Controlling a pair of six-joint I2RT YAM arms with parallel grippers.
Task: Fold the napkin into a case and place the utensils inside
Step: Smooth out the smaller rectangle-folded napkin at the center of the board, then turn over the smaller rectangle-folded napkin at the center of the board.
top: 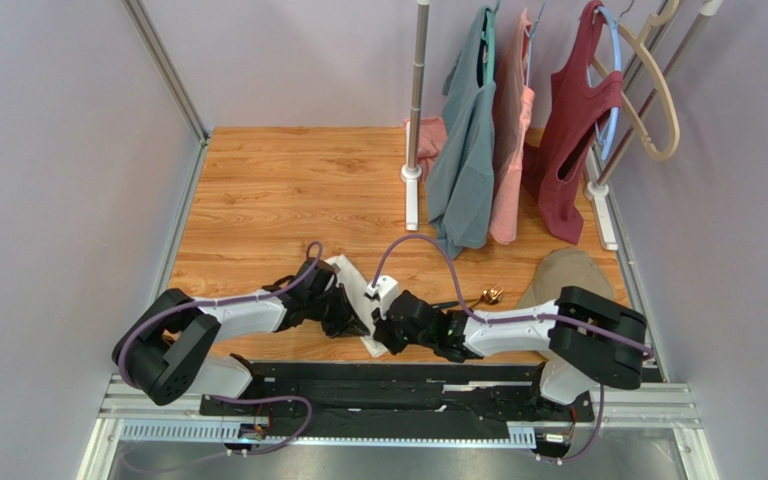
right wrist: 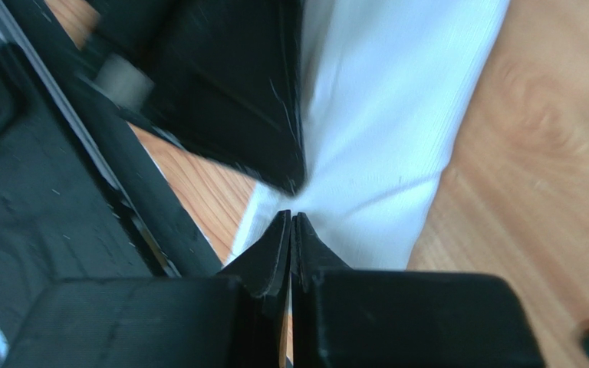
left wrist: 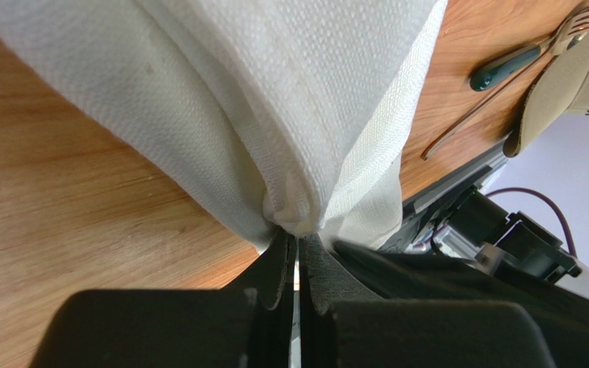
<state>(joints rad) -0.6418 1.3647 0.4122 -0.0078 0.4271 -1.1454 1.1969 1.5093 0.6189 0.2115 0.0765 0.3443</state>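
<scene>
With only the left one pinching the napkin (left wrist: 290,92), your claws are clamped tight. The left claw (left wrist: 296,234) grips a bunched fold, and the right claw (right wrist: 291,218) has its tips closed, empty, over the napkin. The utensils (left wrist: 505,69) lie on the table (left wrist: 60,192), off to the napkin's right, beside a tan cap (top: 568,275).
</scene>
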